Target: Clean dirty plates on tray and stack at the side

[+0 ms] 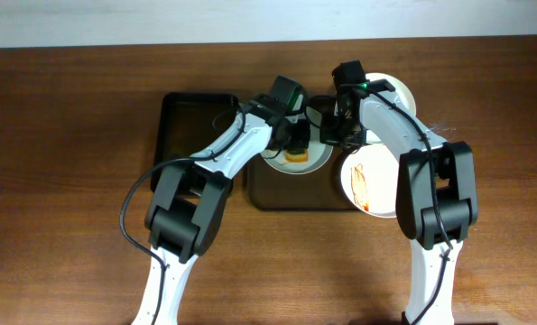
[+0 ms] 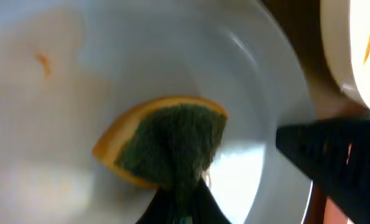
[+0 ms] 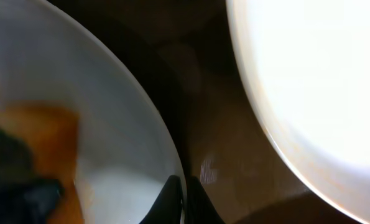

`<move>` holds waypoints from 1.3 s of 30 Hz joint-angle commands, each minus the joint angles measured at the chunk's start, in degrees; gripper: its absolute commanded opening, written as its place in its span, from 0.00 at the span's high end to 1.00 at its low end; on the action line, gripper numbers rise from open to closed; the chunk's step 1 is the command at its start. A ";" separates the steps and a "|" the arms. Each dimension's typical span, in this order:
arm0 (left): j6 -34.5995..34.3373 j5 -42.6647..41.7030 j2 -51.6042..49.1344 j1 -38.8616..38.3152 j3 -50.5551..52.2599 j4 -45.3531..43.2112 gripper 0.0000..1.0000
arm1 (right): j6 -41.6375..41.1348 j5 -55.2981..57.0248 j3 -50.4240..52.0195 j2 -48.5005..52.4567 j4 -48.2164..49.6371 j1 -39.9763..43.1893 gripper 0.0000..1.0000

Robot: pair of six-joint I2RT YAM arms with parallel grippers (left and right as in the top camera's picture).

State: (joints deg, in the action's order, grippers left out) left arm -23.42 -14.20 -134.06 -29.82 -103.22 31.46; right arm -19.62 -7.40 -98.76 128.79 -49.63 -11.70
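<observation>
A white plate (image 1: 317, 162) lies on the dark brown tray (image 1: 295, 194). My left gripper (image 1: 295, 140) is shut on an orange sponge with a green scrub face (image 1: 296, 156) and presses it onto the plate. In the left wrist view the sponge (image 2: 172, 140) sits on the plate (image 2: 141, 56) just ahead of the fingers (image 2: 181, 208). My right gripper (image 1: 338, 135) is shut on that plate's right rim; its fingers (image 3: 185, 196) pinch the edge (image 3: 122, 118). A second plate with orange stains (image 1: 369, 181) lies at the right and also shows in the right wrist view (image 3: 309, 81).
A black empty tray (image 1: 187, 126) sits left of the brown one. A white plate (image 1: 402, 93) lies on the table at the back right, behind my right arm. The two arms crowd close over the tray's back edge.
</observation>
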 commanded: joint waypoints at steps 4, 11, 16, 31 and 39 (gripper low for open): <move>-0.11 20.52 -0.90 1.18 -2.49 1.05 1.00 | 0.00 1.36 1.49 1.88 -0.24 -0.35 0.96; 3.28 6.64 5.70 3.98 -18.97 28.61 1.00 | 1.38 -2.56 1.49 1.88 -0.22 -0.92 0.96; 4.04 -1.03 10.32 10.23 -25.64 32.57 1.00 | 2.23 -4.00 1.49 1.88 -0.46 -1.40 0.96; 9.20 -8.70 10.54 26.12 -25.62 32.57 1.00 | -0.15 23.47 1.36 -18.91 -12.59 -7.13 0.96; 9.20 -8.55 10.25 26.10 -25.29 32.61 1.00 | -17.35 68.06 1.38 -20.70 -20.70 -23.61 0.96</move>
State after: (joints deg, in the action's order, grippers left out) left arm -15.38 -21.89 -124.27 -3.73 -128.16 64.07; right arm -30.33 42.33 -97.43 108.62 -69.69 -30.72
